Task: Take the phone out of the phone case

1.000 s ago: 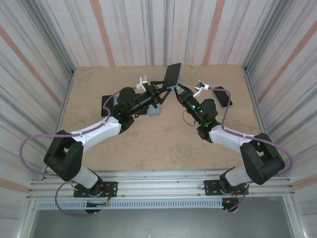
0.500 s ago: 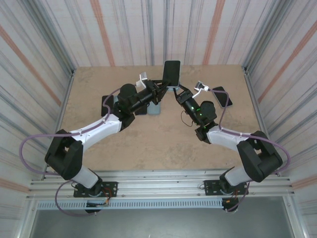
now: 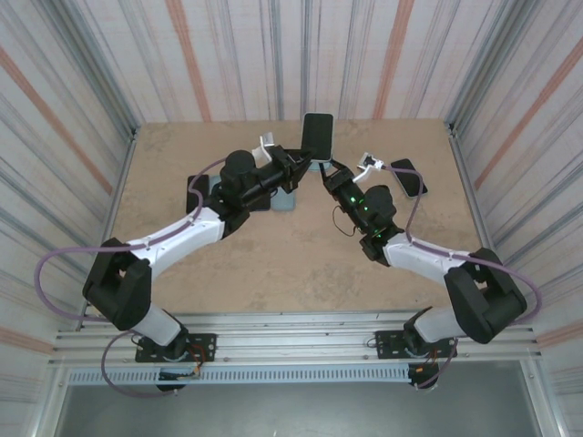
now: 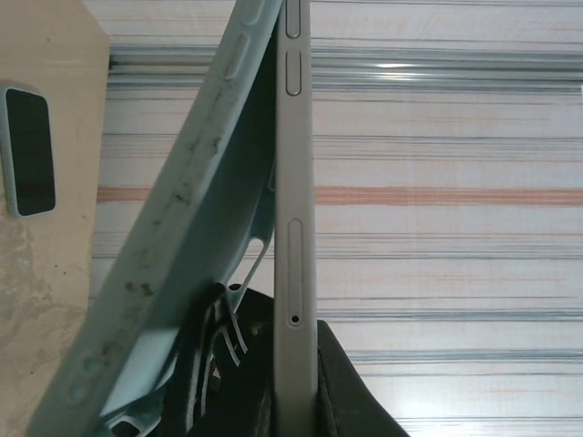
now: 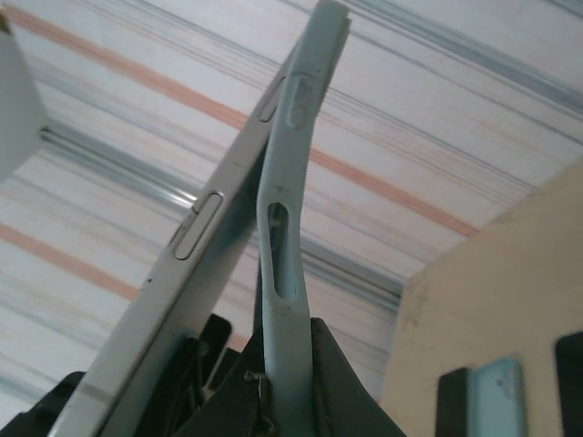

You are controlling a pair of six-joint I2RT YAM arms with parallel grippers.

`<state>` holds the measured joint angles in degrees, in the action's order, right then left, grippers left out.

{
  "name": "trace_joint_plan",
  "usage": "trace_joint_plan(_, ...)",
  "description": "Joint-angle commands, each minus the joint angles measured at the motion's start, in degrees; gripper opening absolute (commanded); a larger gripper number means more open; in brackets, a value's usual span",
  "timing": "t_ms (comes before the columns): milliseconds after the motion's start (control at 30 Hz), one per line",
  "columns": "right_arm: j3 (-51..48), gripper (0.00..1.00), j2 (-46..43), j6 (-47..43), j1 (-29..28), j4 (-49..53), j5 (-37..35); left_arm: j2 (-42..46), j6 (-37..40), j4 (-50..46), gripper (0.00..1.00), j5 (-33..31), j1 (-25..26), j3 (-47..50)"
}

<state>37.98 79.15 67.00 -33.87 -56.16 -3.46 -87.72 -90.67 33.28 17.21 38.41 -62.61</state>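
Top view: phone [image 3: 317, 135] is held up off the tabletop [image 3: 273, 273] at back centre, upright, dark face toward the camera. Both arms meet at its lower end, the left from the left and the right from the right. The grip is too small to read here. Bare tabletop is open in front of the arms and to both sides. Striped walls [image 3: 82, 109] close in on three sides, and the phone's top end is near the back one. Lying loose: spare phone [image 3: 408, 177] at back right, pale blue spare case [image 3: 284, 202] under the left arm, dark slab [image 3: 196, 189] further left.

Left wrist: left jaws are clamped narrow on the phone's grey side edge [image 4: 295, 273], with side buttons and a pinhole visible. Phone case [image 4: 182, 255] is light teal and scuffed, and peels off to the left. It is wide apart from the phone at the jaw end and closes onto it at the far end. So the far end is seated and the near end is out. Spare phone [image 4: 29, 150] lies flat at the left edge, well apart.

Right wrist: right jaws are pinched tight on the phone case rim [image 5: 282, 228], which has a slot cutout and a button bump. The phone [image 5: 191, 273] leans away to the left. It is the same V: a gap at the jaws, meeting at the far tip. The spare case [image 5: 496, 401] lies on the tabletop at bottom right, between dark slabs.
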Motion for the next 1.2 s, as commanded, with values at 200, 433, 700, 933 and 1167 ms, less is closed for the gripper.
trace_joint_plan(200, 1.97, 0.02, -3.65, -1.5, 1.98, 19.64, -8.31, 5.19, 3.86, 0.67, 0.01, 0.28, 1.55, -4.2)
trace_joint_plan(433, 0.75, 0.02, -4.93, -3.08, 4.16, 21.65, -8.05, 4.27, 4.36, 0.3, 0.01, 0.95, 1.04, -4.94)
trace_joint_plan(700, -1.4, 0.03, -7.96, -4.51, 11.3, 24.67, -0.06, -0.02, 5.07, 0.7, 0.01, 1.21, -0.1, -2.29)
trace_joint_plan(933, -3.22, 0.03, -9.79, -4.21, 17.56, 26.85, 7.95, -5.98, 8.21, -0.45, 0.01, 0.82, -0.33, -2.19)
trace_joint_plan(1167, -5.64, 0.03, -8.61, -1.81, 20.75, 25.46, 12.9, -12.98, 9.17, 0.46, 0.01, -0.97, -0.44, -2.3)
